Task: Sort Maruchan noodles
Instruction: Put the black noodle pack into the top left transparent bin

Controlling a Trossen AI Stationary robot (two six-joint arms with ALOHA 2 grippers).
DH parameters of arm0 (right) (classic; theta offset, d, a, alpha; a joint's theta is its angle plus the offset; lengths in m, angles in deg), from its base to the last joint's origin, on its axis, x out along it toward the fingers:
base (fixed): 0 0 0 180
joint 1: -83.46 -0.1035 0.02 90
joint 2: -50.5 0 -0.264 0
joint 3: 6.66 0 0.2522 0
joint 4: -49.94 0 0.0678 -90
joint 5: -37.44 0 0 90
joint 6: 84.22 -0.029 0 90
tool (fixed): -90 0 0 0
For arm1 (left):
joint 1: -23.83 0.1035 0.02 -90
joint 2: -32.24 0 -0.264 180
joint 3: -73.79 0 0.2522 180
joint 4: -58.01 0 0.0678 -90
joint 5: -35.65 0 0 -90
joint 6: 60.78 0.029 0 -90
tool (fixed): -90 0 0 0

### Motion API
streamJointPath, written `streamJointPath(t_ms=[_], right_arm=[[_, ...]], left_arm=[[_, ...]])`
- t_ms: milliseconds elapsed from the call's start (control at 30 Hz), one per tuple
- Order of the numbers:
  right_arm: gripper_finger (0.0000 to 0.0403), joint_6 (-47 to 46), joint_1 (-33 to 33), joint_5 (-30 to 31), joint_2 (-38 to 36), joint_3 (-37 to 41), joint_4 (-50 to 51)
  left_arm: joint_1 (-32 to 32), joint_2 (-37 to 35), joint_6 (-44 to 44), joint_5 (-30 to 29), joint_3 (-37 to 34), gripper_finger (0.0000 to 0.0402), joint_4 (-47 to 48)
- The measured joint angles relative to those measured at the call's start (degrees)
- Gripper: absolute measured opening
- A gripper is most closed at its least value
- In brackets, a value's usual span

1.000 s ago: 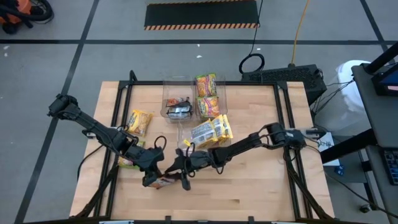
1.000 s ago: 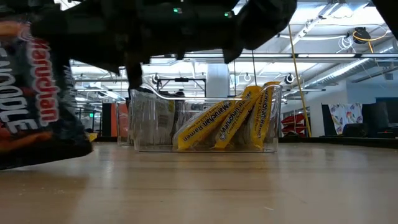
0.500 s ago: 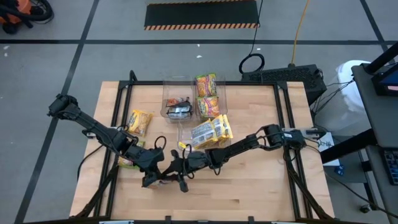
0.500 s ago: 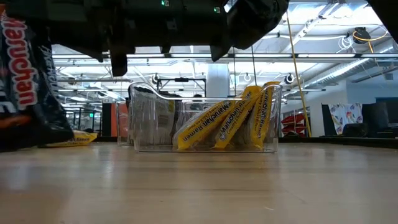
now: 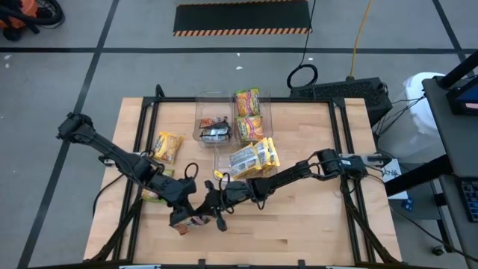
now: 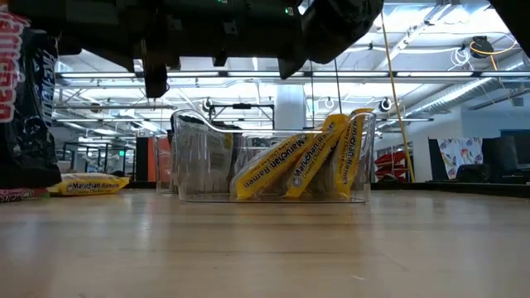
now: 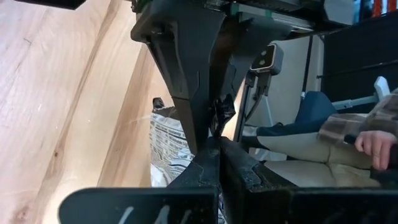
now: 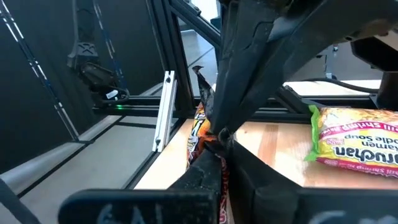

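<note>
The two grippers meet near the front of the worktop (image 5: 299, 224), left of its middle, with bare wood open to their right and toward the front edge. The left gripper (image 5: 181, 218) has its jaws fully closed on a dark packet (image 5: 193, 221), which hangs upright from them; in the low view its black wrapper with red and white lettering shows at the far left, its lower edge clear of the wood. The right gripper (image 5: 213, 207) has its jaws closed on the same packet's opposite edge, its orange-and-dark wrapper pinched at the fingertips in the right wrist view. A second ago those right jaws stood wide open just beside the packet; the packet itself has drawn leftward in the low view, uncovering a yellow packet (image 6: 87, 185) lying flat behind it. A lime-green and pink packet (image 5: 169, 146) lies near the worktop's left rail. Toward the back stand clear bins (image 5: 211, 99): yellow packets (image 5: 254, 157) lean on edge in the nearest, lime-green and orange-red packets (image 5: 249, 114) fill another, dark ones (image 5: 214, 131) the third.
</note>
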Motion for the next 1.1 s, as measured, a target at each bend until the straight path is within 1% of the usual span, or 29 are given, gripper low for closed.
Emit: streamJointPath(t_ms=[133, 367, 567, 900, 1100], right_arm=[[0.0001, 0.0, 0.0, 0.0, -0.1, 0.0, -0.4], [0.0000, 0.0, 0.1, 0.2, -0.3, -0.2, -0.9], [0.0000, 0.9, -0.1, -0.3, -0.8, 0.1, 1.5], [0.0000, 8.2, 0.3, 0.3, -7.1, 0.3, 9.8], [0.0000, 12.7, 1.6, 2.0, -12.7, 0.2, 13.9]], left_arm=[[-0.6, -2.4, -0.2, -0.8, 0.0, 0.0000, 0.3], [-2.5, -8.0, -1.0, -5.6, 0.0, 0.0000, 1.8], [-3.9, -11.1, -1.3, -6.5, 0.2, 0.0000, 2.4], [-5.8, -13.7, -1.1, -7.5, 0.0, 0.0001, 4.0], [-7.9, -14.2, -0.6, -7.5, 0.0, 0.0001, 5.2]])
